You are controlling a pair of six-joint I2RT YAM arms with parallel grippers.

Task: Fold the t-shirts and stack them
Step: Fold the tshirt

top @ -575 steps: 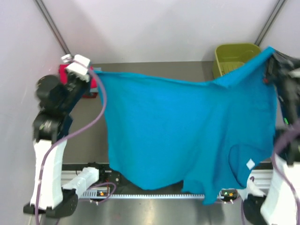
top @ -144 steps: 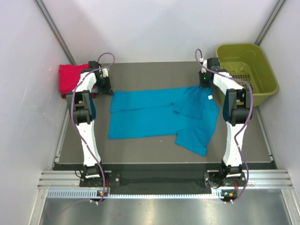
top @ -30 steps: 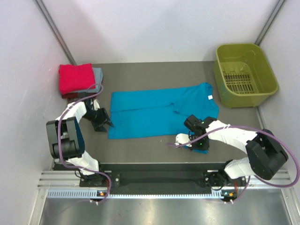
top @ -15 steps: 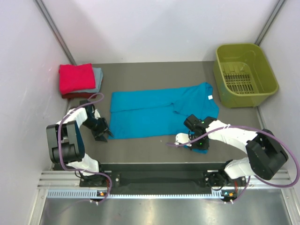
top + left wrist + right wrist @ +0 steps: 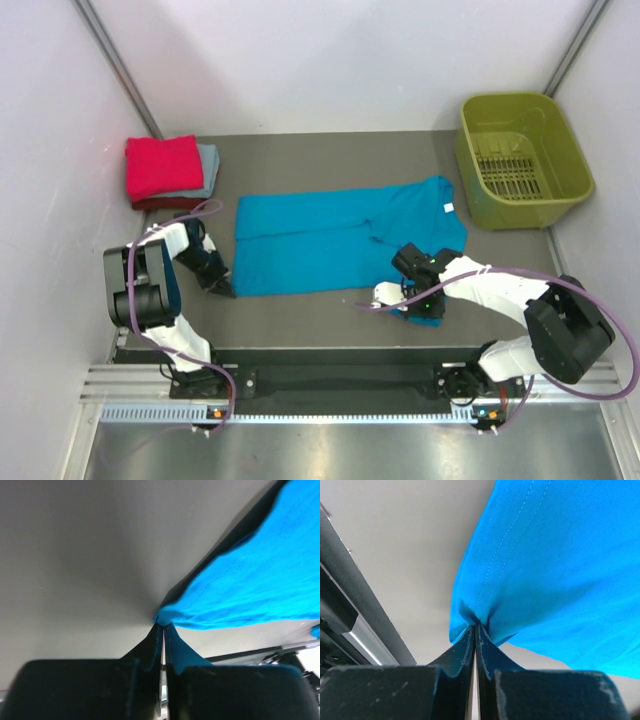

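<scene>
A teal-blue t-shirt [image 5: 340, 235] lies spread flat across the middle of the grey table [image 5: 330, 160], with a white label near its collar. My left gripper [image 5: 228, 289] is low on the table at the shirt's near-left corner. In the left wrist view the left gripper [image 5: 162, 625] is shut on a pinch of the teal cloth [image 5: 250, 590]. My right gripper [image 5: 424, 310] is at the shirt's near-right end. There the right gripper [image 5: 476, 624] is shut on a bunched fold of the shirt [image 5: 560, 570]. A folded red t-shirt [image 5: 160, 165] lies on a folded grey-blue one [image 5: 209, 166] at the back left.
An olive-green plastic basket [image 5: 520, 160] stands at the back right corner. White walls close in the table on both sides. A metal rail [image 5: 330, 385] with the arm bases runs along the near edge.
My left gripper slid toward the shirt's near-left corner and shut on the cloth. The right gripper came down and shut on the near-right end. The shirt now lies on the table.
</scene>
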